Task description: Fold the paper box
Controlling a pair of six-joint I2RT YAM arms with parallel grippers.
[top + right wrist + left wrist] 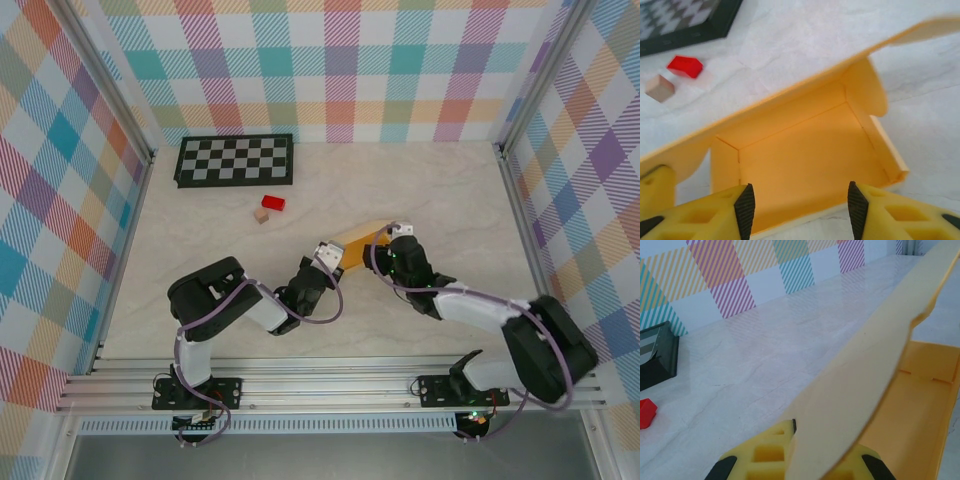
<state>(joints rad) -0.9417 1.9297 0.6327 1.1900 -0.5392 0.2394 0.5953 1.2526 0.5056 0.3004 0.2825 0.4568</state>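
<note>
paper box (805, 150) | lid raised, walls up | left hand (800, 465) pinching lid

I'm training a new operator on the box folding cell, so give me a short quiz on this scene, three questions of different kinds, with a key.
1. Fill in: the small cube beside the red block is ___ coloured.
2. True or false: the right gripper is clamped on the paper box.
3. What does the left gripper pinch? A, the box's raised flap; B, the red block; C, the small cube.
Key: 1 tan; 2 false, its jaws stand open over the box; 3 A.
</note>
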